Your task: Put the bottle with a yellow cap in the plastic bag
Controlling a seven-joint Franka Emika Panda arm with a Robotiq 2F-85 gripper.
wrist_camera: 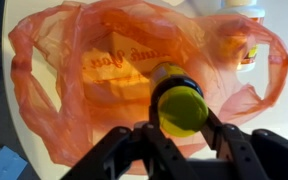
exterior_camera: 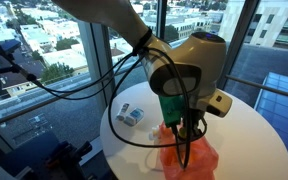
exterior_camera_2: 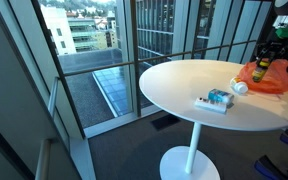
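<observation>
The black two-fingered tool (wrist_camera: 182, 130) is clamped on the bottle with a yellow cap (wrist_camera: 181, 106). It holds the bottle over the crumpled translucent orange plastic bag (wrist_camera: 89, 70), which lies on the round white surface (exterior_camera: 246, 128) near a small blue-and-white packet (exterior_camera_2: 216, 100).

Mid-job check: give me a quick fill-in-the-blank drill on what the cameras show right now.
1. The bottle held between the fingers has a cap coloured ___.
2. The plastic bag lying open beneath the bottle is coloured ___.
3. The bag rests on a white table whose top is ___ in shape.

Missing words: yellow; orange; round.
</observation>
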